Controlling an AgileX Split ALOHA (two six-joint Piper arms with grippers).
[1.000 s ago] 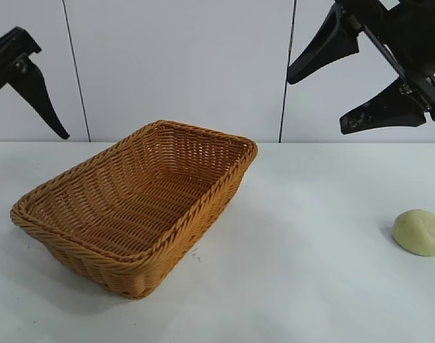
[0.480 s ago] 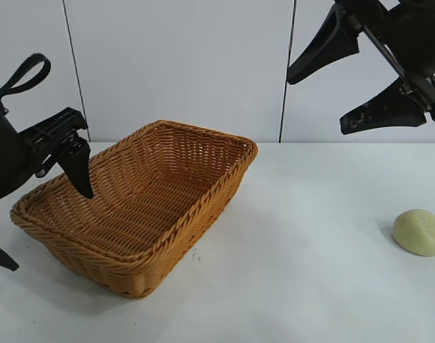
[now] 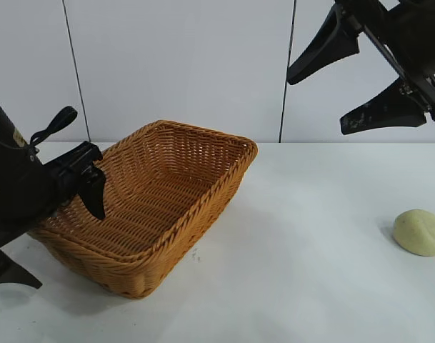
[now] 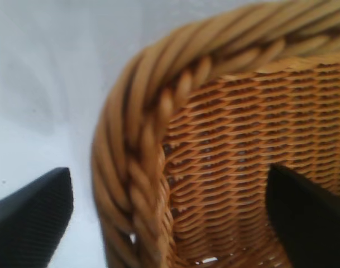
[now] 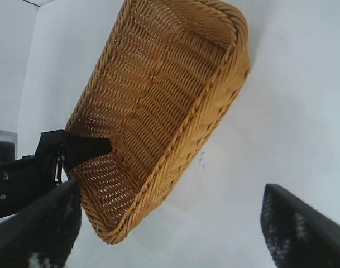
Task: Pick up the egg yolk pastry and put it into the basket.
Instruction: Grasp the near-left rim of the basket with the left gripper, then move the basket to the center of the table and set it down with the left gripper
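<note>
The egg yolk pastry, a small pale yellow-green dome, lies alone on the table at the far right. The woven tan basket stands left of centre with nothing showing inside. My left gripper is down at the basket's left corner, open. One finger is inside the basket and the other outside, so the braided rim lies between them untouched. My right gripper hangs high at the upper right, open and holding nothing, well above the pastry. Its wrist view shows the basket but not the pastry.
The white table spreads bare between basket and pastry. A pale panelled wall closes the back. The pastry lies close to the exterior view's right edge.
The left arm has come down from the upper left to the basket's left corner, and its fingers now straddle the rim. The right arm, the basket and the pastry have not moved.
</note>
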